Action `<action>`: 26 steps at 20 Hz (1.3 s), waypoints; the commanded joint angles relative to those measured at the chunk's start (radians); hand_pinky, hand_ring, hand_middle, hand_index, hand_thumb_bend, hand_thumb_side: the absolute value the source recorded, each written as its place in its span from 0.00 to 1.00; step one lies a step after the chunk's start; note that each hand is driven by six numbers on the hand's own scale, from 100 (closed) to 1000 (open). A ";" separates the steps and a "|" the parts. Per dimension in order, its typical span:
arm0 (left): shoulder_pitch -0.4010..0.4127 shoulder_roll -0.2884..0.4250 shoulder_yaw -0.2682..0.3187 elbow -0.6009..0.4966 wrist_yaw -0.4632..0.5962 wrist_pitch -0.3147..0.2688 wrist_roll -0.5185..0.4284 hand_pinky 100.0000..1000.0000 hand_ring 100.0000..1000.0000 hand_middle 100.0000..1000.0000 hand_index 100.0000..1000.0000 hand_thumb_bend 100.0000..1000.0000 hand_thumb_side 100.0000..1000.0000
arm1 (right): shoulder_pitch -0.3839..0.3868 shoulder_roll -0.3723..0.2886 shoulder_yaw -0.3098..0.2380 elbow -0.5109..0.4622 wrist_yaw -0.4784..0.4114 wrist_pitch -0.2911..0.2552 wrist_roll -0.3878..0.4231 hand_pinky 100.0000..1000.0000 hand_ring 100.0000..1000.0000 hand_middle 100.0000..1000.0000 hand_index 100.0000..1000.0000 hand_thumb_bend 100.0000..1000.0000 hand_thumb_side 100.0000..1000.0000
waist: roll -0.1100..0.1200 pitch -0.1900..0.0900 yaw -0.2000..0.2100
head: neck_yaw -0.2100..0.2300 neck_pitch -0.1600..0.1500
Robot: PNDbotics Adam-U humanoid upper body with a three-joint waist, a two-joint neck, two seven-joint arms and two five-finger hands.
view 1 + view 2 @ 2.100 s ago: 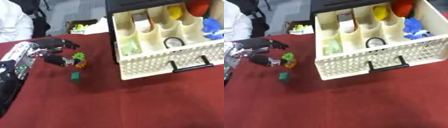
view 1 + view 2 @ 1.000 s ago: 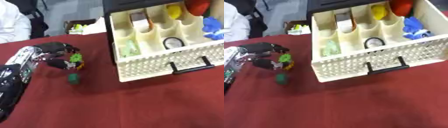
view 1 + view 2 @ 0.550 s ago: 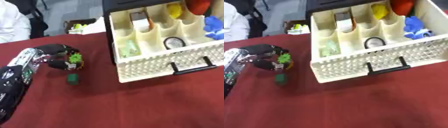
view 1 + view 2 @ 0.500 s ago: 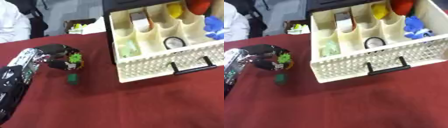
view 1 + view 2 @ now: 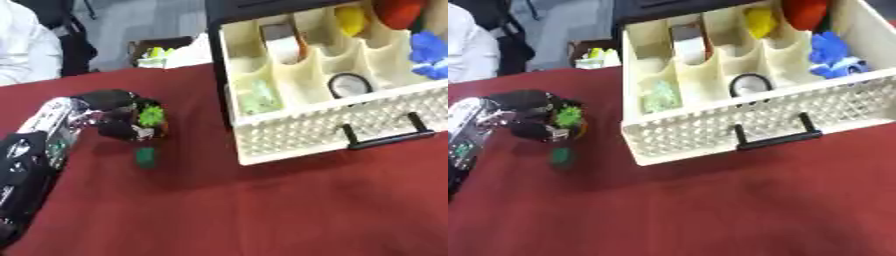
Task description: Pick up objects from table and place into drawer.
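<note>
Your left hand (image 5: 114, 112) was curled around the spiky green toy (image 5: 151, 116) left of the drawer (image 5: 324, 130); you needed a clean lift, clearing its near-left wall.

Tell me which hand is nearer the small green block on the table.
Left. The left hand is just above the green block, curled round a spiky green toy. The right hand shows in neither view.

spiky green toy (image 5: 151, 116) beside open cream drawer (image 5: 325, 131)
</note>
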 commanded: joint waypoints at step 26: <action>-0.023 0.014 0.006 0.006 0.079 0.028 -0.032 0.05 0.19 0.37 0.88 0.00 0.41 | -0.012 -0.014 -0.018 -0.016 0.001 0.004 -0.048 0.78 0.72 0.70 0.78 0.00 1.00 | -0.005 -0.024 -0.006 | 0.000 -0.005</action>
